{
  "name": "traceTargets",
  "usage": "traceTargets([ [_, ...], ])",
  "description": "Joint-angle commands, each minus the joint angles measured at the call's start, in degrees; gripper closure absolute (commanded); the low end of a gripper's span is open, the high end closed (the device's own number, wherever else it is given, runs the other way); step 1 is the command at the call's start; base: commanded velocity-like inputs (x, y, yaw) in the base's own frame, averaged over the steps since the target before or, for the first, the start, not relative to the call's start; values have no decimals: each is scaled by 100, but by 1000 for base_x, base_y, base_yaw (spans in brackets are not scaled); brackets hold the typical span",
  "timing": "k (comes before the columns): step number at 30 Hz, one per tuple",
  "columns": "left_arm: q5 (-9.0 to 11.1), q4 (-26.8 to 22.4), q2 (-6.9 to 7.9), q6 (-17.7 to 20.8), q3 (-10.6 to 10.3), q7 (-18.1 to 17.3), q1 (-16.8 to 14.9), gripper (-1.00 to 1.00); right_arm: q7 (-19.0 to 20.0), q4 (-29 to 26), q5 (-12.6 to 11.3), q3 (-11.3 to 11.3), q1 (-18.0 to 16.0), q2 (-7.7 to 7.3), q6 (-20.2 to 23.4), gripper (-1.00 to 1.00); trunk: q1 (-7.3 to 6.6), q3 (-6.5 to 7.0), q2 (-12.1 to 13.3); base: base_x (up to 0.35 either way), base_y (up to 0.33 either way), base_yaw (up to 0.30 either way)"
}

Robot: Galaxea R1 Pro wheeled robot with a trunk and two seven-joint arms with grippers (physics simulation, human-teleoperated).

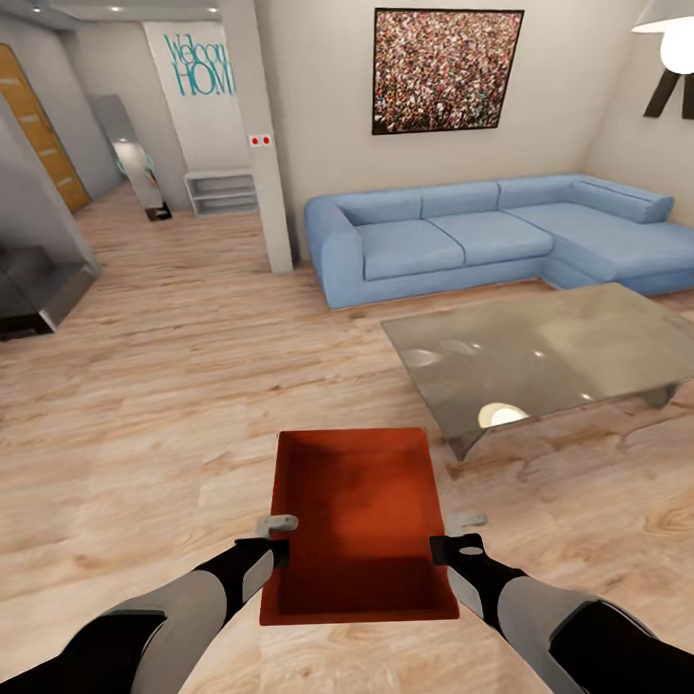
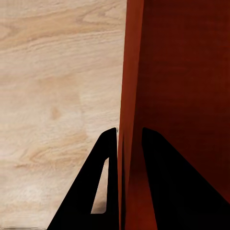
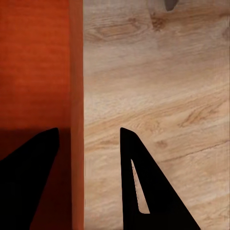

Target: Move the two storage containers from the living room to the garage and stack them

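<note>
Now both claws grip an empty storage container (image 1: 358,522) over wood floor (image 1: 159,414).

Light wood floor (image 1: 169,413) w/ blue corner sofa (image 1: 483,237), glass coffee table (image 1: 547,355), framed picture (image 1: 445,68) on wall.

Home living room. Blue sectional sofa (image 1: 483,237), glass coffee table (image 1: 547,355), framed wall picture (image 1: 445,68), wood-plank floor (image 1: 169,393).

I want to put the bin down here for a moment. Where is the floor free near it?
Free: the wood-plank floor left of the orange-red bin, up to the dark staircase, and the strip ahead toward the blue sofa. Crowded: right of the bin, where the glass coffee table stands close.
</note>
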Motion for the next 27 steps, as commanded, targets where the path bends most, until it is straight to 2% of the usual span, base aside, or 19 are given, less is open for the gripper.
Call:
traceTargets([
  [1,14,-9,-2,33,-98,36,-1,100,-29,6,-66,41,-4,0,-27,100,0,-5,-4,0,0,300],
  [14,14,-9,-2,32,-99,36,-4,100,-28,6,-66,38,-4,-3,-27,100,0,-5,-4,0,0,289],
  [27,23,-9,1,42,-98,37,-3,100,-23,6,-67,42,-4,-1,-11,100,0,-5,-4,4,0,13],
])
